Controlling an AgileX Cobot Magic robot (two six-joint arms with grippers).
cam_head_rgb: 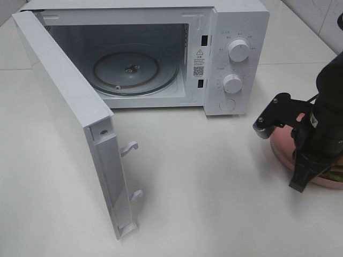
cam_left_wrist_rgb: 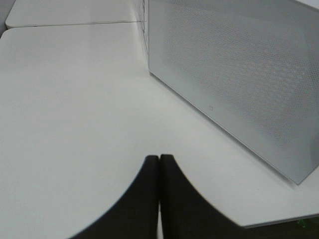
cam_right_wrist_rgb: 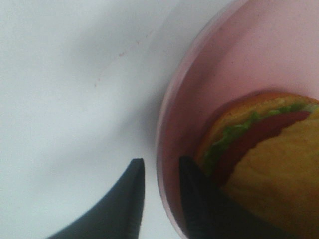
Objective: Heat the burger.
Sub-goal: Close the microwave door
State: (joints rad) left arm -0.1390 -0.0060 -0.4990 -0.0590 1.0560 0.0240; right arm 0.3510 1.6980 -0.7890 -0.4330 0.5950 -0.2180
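Two right gripper jaws, partly open, straddle the plate rim without clamping; burger sits on the plate beside the open microwave; next: open further, lift away from the plate.

A white sticker on the inner front frame of the microwave, right of the cavity, carries a warning triangle, several lines of print too small to read, and a QR code. Small markings ring the upper dial and lower dial on the control panel; none is legible.
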